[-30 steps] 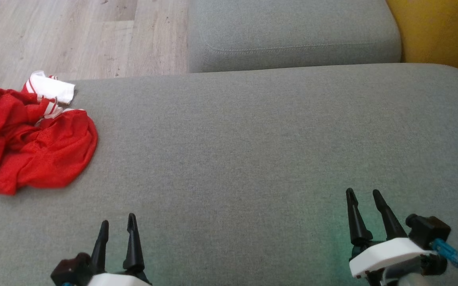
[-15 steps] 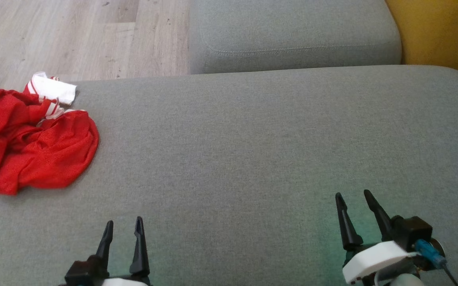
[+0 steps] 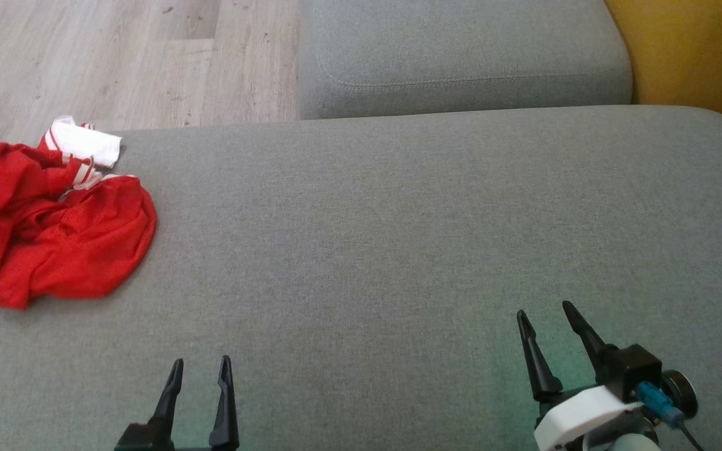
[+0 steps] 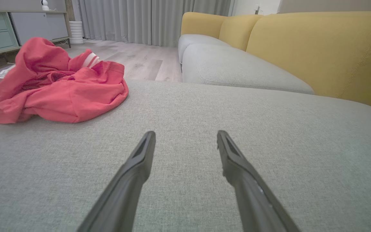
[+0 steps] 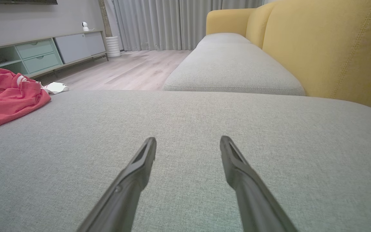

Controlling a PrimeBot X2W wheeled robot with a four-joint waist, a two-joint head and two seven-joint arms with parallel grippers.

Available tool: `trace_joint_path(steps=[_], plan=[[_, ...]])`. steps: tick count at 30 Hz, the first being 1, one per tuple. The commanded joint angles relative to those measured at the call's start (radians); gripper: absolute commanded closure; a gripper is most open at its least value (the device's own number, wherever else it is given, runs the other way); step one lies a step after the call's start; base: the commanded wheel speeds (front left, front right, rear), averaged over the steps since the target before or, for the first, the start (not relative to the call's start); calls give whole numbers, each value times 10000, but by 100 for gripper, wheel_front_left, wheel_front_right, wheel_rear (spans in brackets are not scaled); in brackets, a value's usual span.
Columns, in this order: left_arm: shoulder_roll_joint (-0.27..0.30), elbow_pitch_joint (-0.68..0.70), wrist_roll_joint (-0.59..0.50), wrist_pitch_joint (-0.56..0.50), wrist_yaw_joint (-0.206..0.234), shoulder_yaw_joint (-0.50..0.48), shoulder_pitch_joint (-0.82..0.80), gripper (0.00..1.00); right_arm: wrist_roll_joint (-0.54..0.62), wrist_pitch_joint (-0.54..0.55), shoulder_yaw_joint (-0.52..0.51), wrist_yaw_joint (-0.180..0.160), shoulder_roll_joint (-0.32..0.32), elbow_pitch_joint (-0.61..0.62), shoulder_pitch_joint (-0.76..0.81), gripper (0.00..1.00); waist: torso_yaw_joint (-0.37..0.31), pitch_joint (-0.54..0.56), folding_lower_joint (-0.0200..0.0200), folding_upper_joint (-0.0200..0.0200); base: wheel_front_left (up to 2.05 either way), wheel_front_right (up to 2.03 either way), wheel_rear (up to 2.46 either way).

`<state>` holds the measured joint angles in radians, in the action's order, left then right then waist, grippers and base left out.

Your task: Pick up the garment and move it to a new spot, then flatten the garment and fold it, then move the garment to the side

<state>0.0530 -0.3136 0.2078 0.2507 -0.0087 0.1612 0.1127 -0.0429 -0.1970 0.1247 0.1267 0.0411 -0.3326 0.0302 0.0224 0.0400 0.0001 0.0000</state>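
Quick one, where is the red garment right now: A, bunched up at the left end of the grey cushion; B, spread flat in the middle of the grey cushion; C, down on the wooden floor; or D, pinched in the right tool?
A: the red garment lies crumpled in a heap at the left end of the grey cushion, with nothing gripping it.

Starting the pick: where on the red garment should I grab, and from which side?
Probably pinch the red garment at its rounded right lobe, where crumpled cloth bulges up, bringing the open left pincer in from the grey cushion on that side.
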Motion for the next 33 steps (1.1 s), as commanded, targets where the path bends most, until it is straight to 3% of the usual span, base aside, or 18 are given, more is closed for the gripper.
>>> trace_joint_path(steps=[1,23,33], plan=[[80,257,77,61,49,-326,-299,0,-30,-75,222,40,91,261,-267,0,2,5,-1,0,0,0,0],[195,137,395,-23,160,-287,-349,0,-82,-122,45,40,91,160,-273,0,122,32,-1,0,0,0,0],[308,262,293,-108,193,-85,-434,0,-152,-251,-204,40,91,145,-102,0,1545,79,-1,0,0,0,0]])
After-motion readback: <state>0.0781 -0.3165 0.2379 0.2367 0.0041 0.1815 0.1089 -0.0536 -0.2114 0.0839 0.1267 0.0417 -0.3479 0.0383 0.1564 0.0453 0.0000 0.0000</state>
